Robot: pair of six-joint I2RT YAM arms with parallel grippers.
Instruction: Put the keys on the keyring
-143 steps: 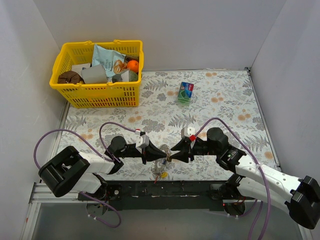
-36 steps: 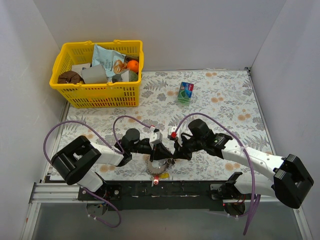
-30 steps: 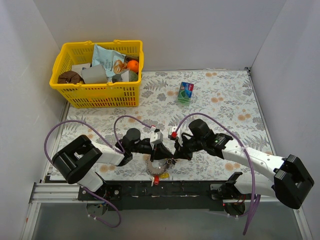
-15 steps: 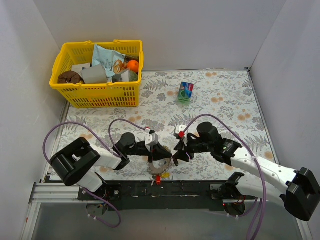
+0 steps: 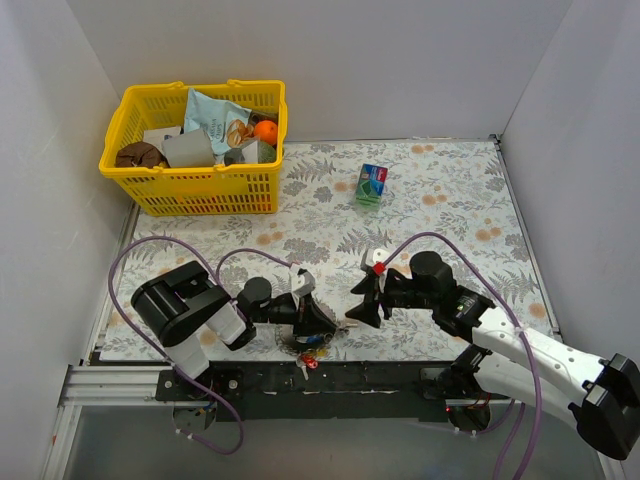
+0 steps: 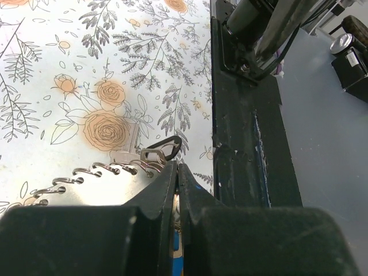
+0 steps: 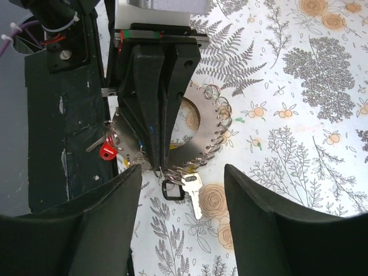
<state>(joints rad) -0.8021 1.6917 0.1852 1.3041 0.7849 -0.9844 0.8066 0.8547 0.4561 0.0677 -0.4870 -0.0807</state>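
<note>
The keyring [image 7: 202,133], a flat silvery disc with small wire loops round its rim, lies low over the table's front edge [image 5: 297,346]. My left gripper [image 6: 177,166] is shut on its rim; the right wrist view shows it [image 7: 161,161] coming in from above. A silver key [image 7: 195,199] and a black loop tag [image 7: 172,188] hang from the near rim. A red-tagged key [image 7: 106,151] hangs on the rail side. A blue tag shows between the left fingers. My right gripper [image 7: 183,172] stands open just short of the silver key, holding nothing.
A black rail [image 5: 330,378] runs along the front edge right beside the keyring. A yellow basket [image 5: 195,150] full of goods stands at the back left. A small green and blue carton [image 5: 371,184] stands at the back middle.
My right gripper has opened, let go at the keyring's rim and backed off to the right. The left gripper, still shut on the keyring, has shifted towards the front edge.
</note>
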